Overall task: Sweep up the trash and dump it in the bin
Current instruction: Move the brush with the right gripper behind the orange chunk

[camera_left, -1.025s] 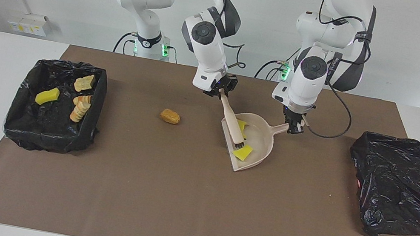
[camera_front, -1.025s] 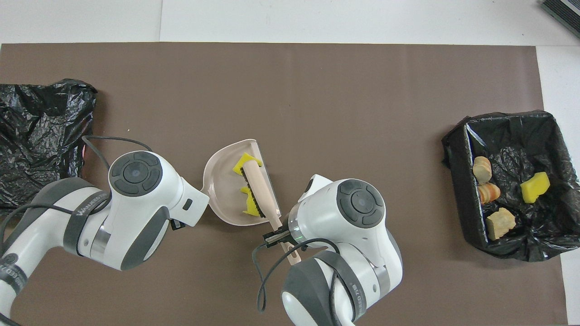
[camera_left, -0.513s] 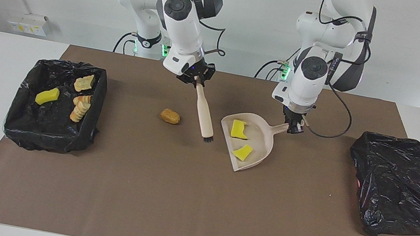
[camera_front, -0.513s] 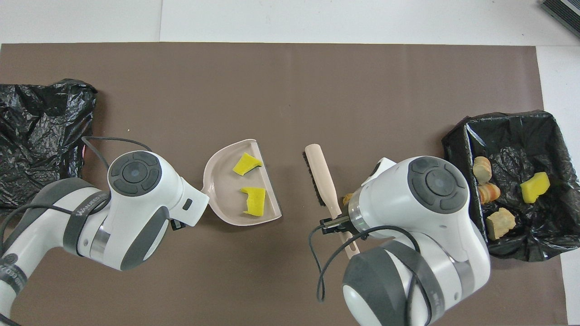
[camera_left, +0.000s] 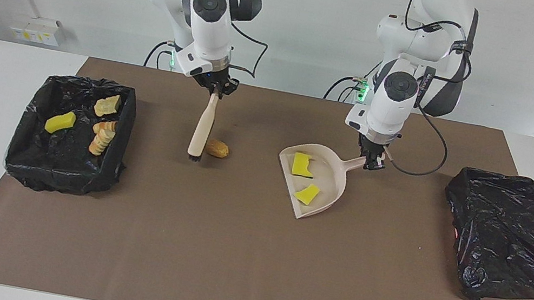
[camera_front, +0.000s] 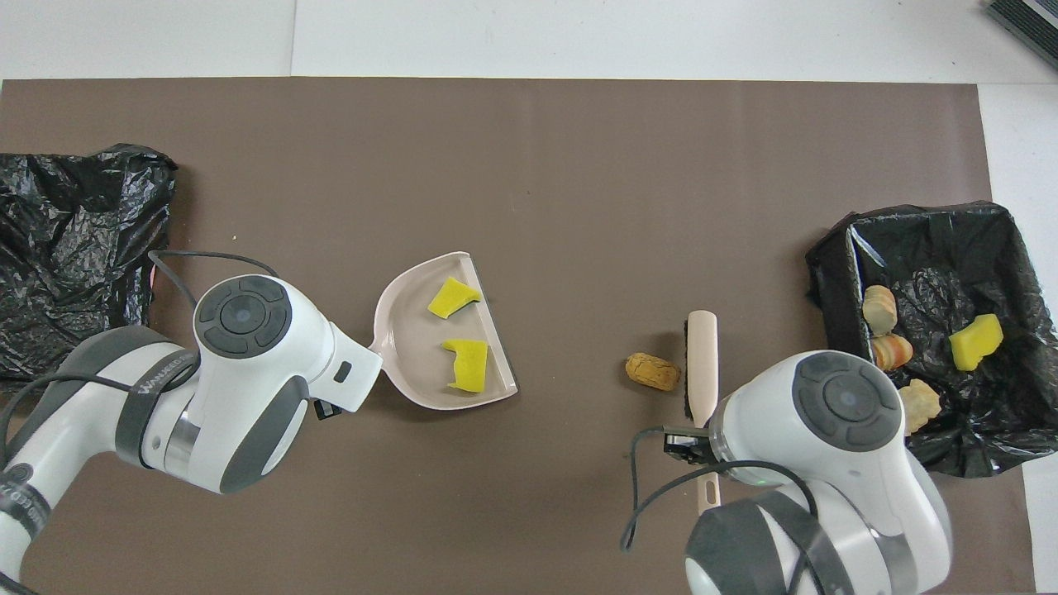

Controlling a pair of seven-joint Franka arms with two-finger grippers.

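The desk [camera_left: 234,276] carries a brown mat [camera_left: 228,242] across most of the frame. A crumpled black bag [camera_left: 510,237] lies at the right edge of the facing view. A black-lined bin [camera_left: 62,174] sits at the left of that view and holds some of the trash: a yellow sponge piece [camera_left: 60,122] and tan foam chunks [camera_left: 102,134]. The beige dustpan [camera_left: 330,194] rests on the mat just right of frame centre, with two yellow sponge pieces [camera_left: 305,178] lying in it. The left gripper [camera_left: 374,160] is clenched on the dustpan's handle. The right gripper [camera_left: 215,89], in the upper centre-left of the facing view, grasps the handle of a beige brush [camera_left: 202,127]; the brush hangs down with its bristle end at the mat. The brown lump [camera_left: 216,148] lies on the mat just beside the brush head, on the side toward the dustpan; whether they touch cannot be told.
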